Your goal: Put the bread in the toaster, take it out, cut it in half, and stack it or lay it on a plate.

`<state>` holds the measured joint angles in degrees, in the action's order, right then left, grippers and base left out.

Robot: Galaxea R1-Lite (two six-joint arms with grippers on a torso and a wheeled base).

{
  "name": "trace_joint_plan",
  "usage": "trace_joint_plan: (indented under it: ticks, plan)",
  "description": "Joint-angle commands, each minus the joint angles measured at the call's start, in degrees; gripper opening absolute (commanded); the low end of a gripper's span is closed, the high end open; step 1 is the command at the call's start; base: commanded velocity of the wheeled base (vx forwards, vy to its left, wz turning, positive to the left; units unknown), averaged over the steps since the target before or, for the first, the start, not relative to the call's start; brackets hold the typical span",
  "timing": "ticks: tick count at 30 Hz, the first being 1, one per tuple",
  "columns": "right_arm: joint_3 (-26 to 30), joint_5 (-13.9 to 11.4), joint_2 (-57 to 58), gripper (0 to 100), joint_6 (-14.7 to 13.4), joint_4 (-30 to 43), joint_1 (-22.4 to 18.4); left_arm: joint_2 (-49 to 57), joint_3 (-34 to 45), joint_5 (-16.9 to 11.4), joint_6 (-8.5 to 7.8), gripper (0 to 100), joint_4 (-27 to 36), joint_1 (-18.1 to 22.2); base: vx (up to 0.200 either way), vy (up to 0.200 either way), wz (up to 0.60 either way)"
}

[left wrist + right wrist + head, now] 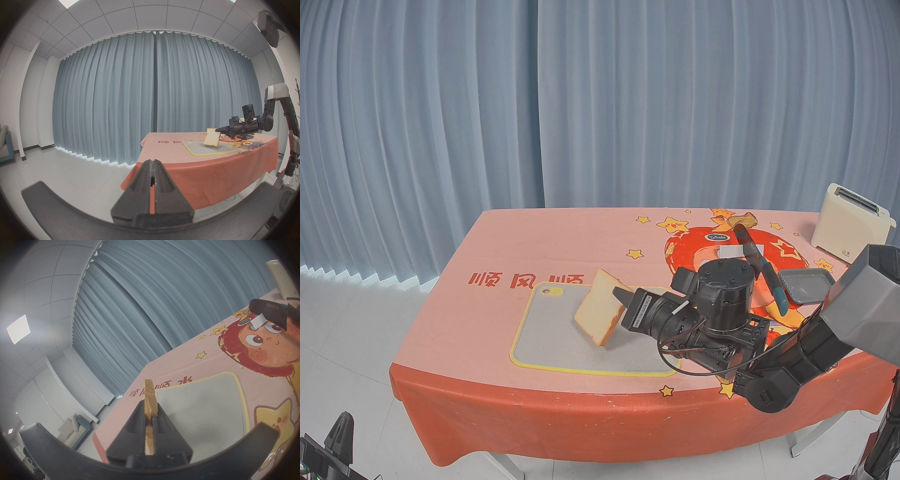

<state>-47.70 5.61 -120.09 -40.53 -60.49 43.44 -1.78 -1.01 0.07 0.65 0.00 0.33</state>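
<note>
Nearest in, down low off the front-left corner of the table, the left claw [152, 165] hangs with its two black fingers pressed together and nothing between them, well apart from the action. Up on the pink cartoon-printed tabletop [550, 250] it's the right claw [620, 294] doing the work. It comes in from the robot's right, pointing leftward, clamped tight on one crust edge of the pale square slice of bread with a tan crust [599, 307]. The slice juts out past the fingertips, stood on edge and tilted, one broad face turned up and toward the robot's left. Its lowest corner is over the grey cutting board with the yellow rim [550, 340], touching or a hair above, I can't tell which. So here's the relation that matters: the board lies straight beneath the bread, and by my reading the slice needs tipping onto its face to lie flat for the cut. Farther back on the right, the dark-and-teal knife [765, 275] lies with its teal end at the edge of the grey rectangular tray [809, 284], far nearer the right arm than the left. Farthest off, at the far right corner, stands the cream slot toaster [850, 222], well apart from the bread.
</note>
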Motion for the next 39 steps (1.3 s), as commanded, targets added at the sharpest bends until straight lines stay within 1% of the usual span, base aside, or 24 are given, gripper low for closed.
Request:
trace_joint_plan:
  ticks: [1,18,19,22,26,29,30,31,32,35,37,38,39]
  plan:
    - [0.2,0.0,0.1,0,0.0,-0.2,-0.1,-0.1,1.0,0.0,-0.03,0,0.0,0.0,0.000,0.000,0.00]
    - [0.0,0.0,0.1,0,0.1,0.5,-0.4,-0.1,1.0,0.0,0.06,0,0.0,0.0,0.000,0.000,0.00]
    - [0.0,0.0,0.0,100,0.0,0.5,-0.4,-0.1,1.0,0.0,0.06,0,0.0,0.0,0.000,0.000,0.00]
    - [0.1,0.0,0.3,100,-0.3,0.6,-0.2,0.0,1.0,0.0,0.06,0,0.0,0.0,0.000,0.000,0.00]
    - [1.0,0.1,0.8,100,-0.1,1.3,0.0,-0.1,1.0,0.1,0.06,0,0.0,0.0,0.000,0.000,0.00]
    - [0.4,0.3,1.2,100,-0.2,6.1,-0.1,-0.1,1.0,0.0,0.14,0,0.0,0.0,0.000,0.000,0.00]
    - [0.4,0.3,1.2,100,-0.2,6.1,-0.1,-0.1,1.0,0.0,0.14,0,0.0,0.0,0.000,0.000,0.00]
    - [-0.6,1.6,2.1,100,-0.2,8.6,0.1,-0.1,1.0,0.0,0.14,0,0.0,0.0,0.000,0.000,0.00]
    - [-1.1,2.1,2.4,100,-0.2,9.6,0.2,-0.1,1.0,0.0,0.06,0,0.0,0.0,0.000,0.000,0.00]
    - [-2.0,2.2,3.1,100,-0.3,12.1,0.3,-0.1,1.0,0.0,0.06,0,0.0,0.0,0.000,0.000,0.00]
    - [-2.0,2.2,3.1,100,-0.3,12.1,0.3,-0.1,1.0,0.0,0.06,0,0.0,0.0,0.000,0.000,0.00]
    - [-3.7,2.2,3.5,100,-0.6,15.8,0.1,-0.1,1.0,0.0,0.06,0,0.0,0.0,0.000,0.000,0.00]
    - [-3.7,2.2,3.5,100,-0.6,15.8,0.1,-0.1,1.0,0.0,0.06,0,0.0,0.0,0.000,0.000,0.00]
